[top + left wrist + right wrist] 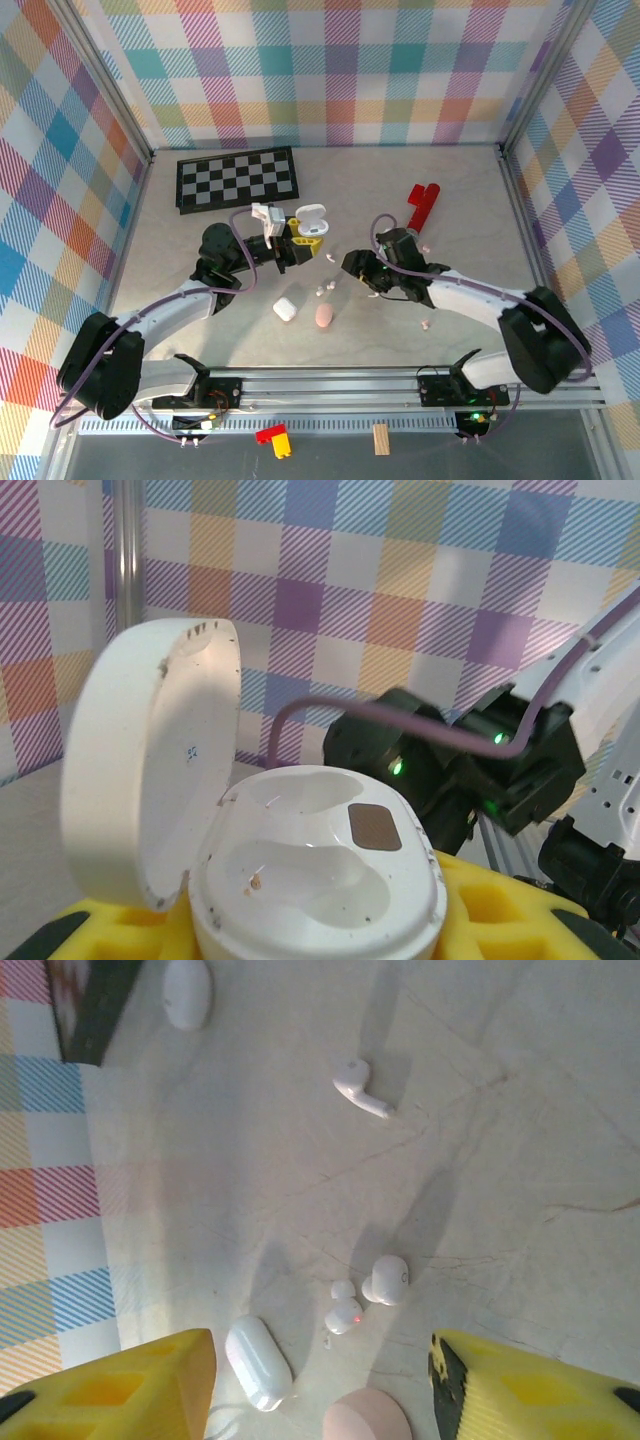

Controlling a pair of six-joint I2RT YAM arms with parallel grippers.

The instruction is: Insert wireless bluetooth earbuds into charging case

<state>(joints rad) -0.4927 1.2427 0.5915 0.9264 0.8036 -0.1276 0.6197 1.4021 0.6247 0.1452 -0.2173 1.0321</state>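
Note:
My left gripper [298,240] is shut on an open white charging case [311,220], held up above the table. In the left wrist view the case [320,865] sits between yellow fingers [500,915], its lid [150,760] tipped back and both wells empty. My right gripper [353,268] hovers open above the table. Below its jaws lie two small white earbuds [387,1280] [345,1313], seen on the table as white specks [322,290]. A stemmed earbud [360,1088] lies farther off. The right gripper [320,1352] holds nothing.
A shut white case [285,309] and a pink case [324,316] lie near the front. A chessboard [237,178] sits at the back left and a red object [423,203] at the back right. More small earbuds [427,324] lie to the right.

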